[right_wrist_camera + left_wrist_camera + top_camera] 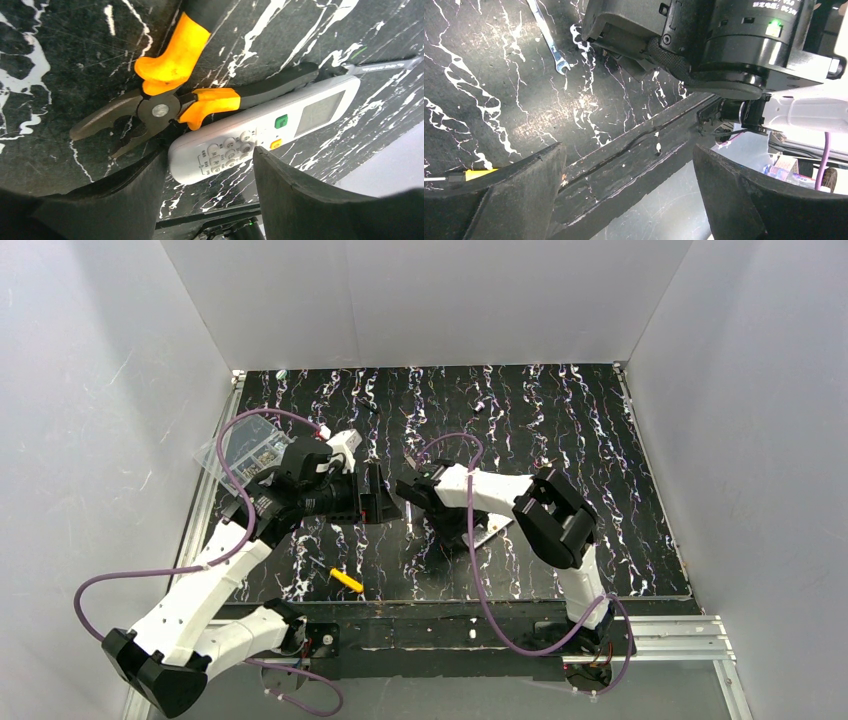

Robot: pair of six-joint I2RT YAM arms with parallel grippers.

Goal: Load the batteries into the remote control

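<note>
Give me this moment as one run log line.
left gripper open, empty | right gripper open over remote control, button end | remote control face up beside pliers | batteries not in view

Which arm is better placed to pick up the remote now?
Right. The right gripper hangs over the button end of the remote control, jaws open. The left gripper, also open, faces table and a wrench, with no remote in its view.
</note>
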